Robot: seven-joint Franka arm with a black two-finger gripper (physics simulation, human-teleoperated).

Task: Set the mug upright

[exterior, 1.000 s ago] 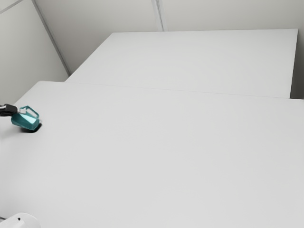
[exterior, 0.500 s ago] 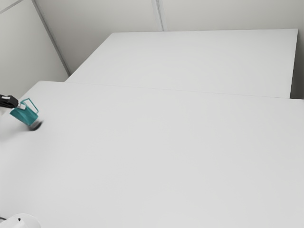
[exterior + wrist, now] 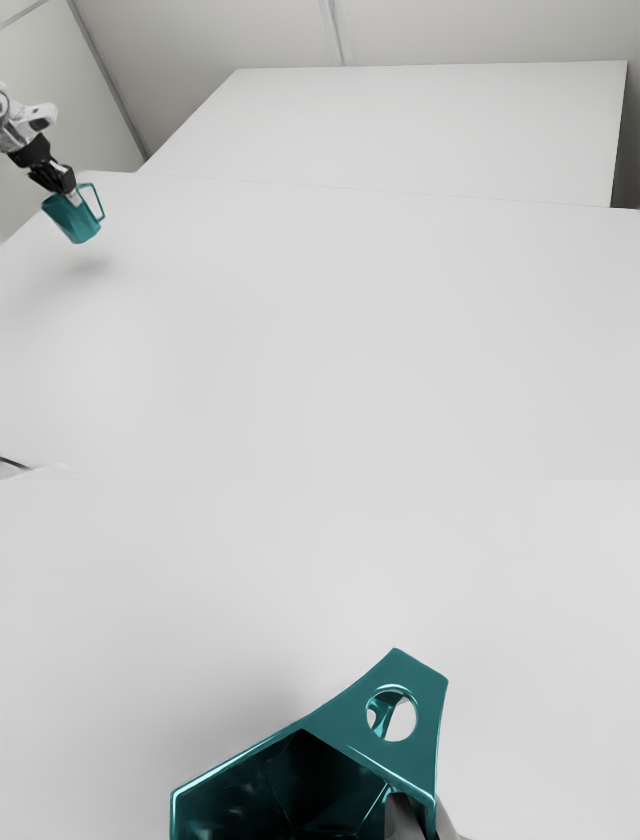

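Plain white tabletop (image 3: 350, 330), teal mug (image 3: 73, 222) kinda tilted in midair over it, claw (image 3: 73, 198) pinching its wall from inside and out

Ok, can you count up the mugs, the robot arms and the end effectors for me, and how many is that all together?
Mug (teal): 1
Robot arm: 1
End effector (on the arm, pinching the mug's wall): 1
Total: 3
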